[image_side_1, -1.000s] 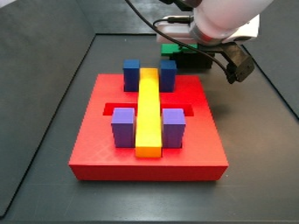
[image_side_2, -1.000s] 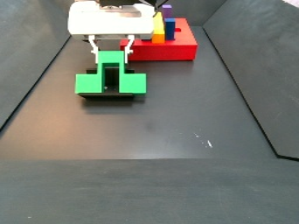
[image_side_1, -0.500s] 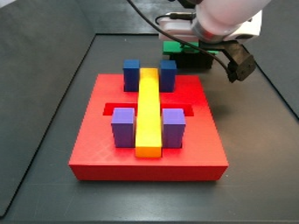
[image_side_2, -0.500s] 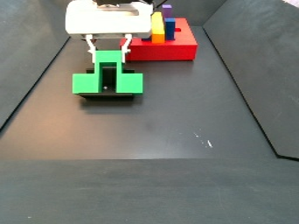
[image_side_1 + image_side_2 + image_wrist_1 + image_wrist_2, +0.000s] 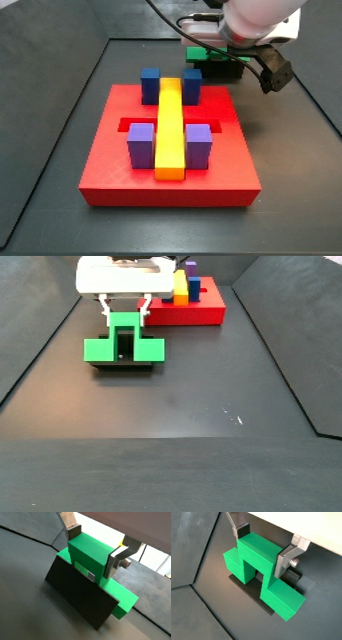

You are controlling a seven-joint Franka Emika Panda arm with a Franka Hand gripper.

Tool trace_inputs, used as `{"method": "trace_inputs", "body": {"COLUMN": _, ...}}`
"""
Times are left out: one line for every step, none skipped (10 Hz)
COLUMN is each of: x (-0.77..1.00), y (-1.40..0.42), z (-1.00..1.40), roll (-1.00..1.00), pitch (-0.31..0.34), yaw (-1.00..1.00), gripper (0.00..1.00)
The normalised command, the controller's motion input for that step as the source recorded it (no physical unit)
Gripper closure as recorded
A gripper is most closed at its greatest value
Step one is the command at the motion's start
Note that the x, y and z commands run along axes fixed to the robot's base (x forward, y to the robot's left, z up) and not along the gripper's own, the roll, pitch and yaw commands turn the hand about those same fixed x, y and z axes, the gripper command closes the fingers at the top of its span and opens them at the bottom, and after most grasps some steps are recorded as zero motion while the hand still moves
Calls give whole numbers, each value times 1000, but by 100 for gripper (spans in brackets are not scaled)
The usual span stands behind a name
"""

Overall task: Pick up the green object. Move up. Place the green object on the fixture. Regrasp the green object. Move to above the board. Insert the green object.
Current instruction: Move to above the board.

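The green object (image 5: 90, 554) is an arch-shaped piece resting on the black fixture (image 5: 80, 597), its raised middle cube on top. My gripper (image 5: 93, 549) stands over it, one silver finger pressed on each side of that middle cube, shut on it. In the wrist view that looks in from the side, the green object (image 5: 254, 554) straddles the fixture (image 5: 295, 577), and the gripper (image 5: 263, 548) clamps the cube. In a side view the gripper (image 5: 126, 316) hangs over the green object (image 5: 100, 350), beside the red board (image 5: 207, 314).
The red board (image 5: 107, 170) carries a long yellow bar (image 5: 170, 130), two blue blocks (image 5: 151, 80) at its far end and two purple blocks (image 5: 140, 145) near its front. Dark walls ring the black floor. Cables run from the arm above.
In a side view, the gripper and the green object shifted together very slightly sideways a second ago. The arm is moving now.
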Motion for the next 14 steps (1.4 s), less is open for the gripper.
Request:
{"method": "trace_inputs", "body": {"x": 0, "y": 0, "z": 1400, "roll": 0, "pitch": 0, "yaw": 0, "gripper": 100}}
{"method": "trace_inputs", "body": {"x": -5, "y": -10, "z": 1400, "roll": 2, "pitch": -2, "yaw": -25, "gripper": 100}}
{"method": "trace_inputs", "body": {"x": -30, "y": -3, "z": 1400, "roll": -47, "pitch": -7, "yaw": -35, "gripper": 100}}
{"method": "trace_inputs", "body": {"x": -20, "y": 4, "z": 1400, "roll": -16, "pitch": 14, "yaw": -29, "gripper": 100}}
{"method": "trace_inputs", "body": {"x": -10, "y": -11, "z": 1400, "roll": -6, "pitch": 51, "yaw": -28, "gripper": 100}}
{"method": "trace_inputs", "body": {"x": -14, "y": -18, "z": 1400, "roll": -5, "pitch": 55, "yaw": -19, "gripper": 100}}
{"method": "trace_inputs", "body": {"x": -3, "y": -9, "z": 1400, "roll": -5, "pitch": 65, "yaw": -3, "gripper": 100}}
{"method": "trace_inputs", "body": {"x": 16, "y": -23, "z": 654, "roll": -5, "pitch": 88, "yaw": 5, "gripper": 100}}
{"method": "trace_inputs", "body": {"x": 32, "y": -12, "z": 324, "roll": 8, "pitch": 98, "yaw": 14, "gripper": 100}}
{"method": "trace_inputs", "body": {"x": 48, "y": -21, "z": 167, "roll": 9, "pitch": 101, "yaw": 30, "gripper": 100}}
{"method": "trace_inputs", "body": {"x": -946, "y": -1400, "z": 289, "roll": -1000, "pitch": 107, "yaw": -5, "gripper": 100}}
{"method": "trace_inputs", "body": {"x": -966, "y": -1400, "z": 282, "roll": -1000, "pitch": 99, "yaw": -2, "gripper": 100}}
{"method": "trace_inputs", "body": {"x": -1053, "y": -1400, "z": 289, "roll": -1000, "pitch": 72, "yaw": 13, "gripper": 100}}
{"method": "trace_inputs", "body": {"x": -1064, "y": -1400, "z": 270, "roll": -1000, "pitch": 73, "yaw": 18, "gripper": 100}}
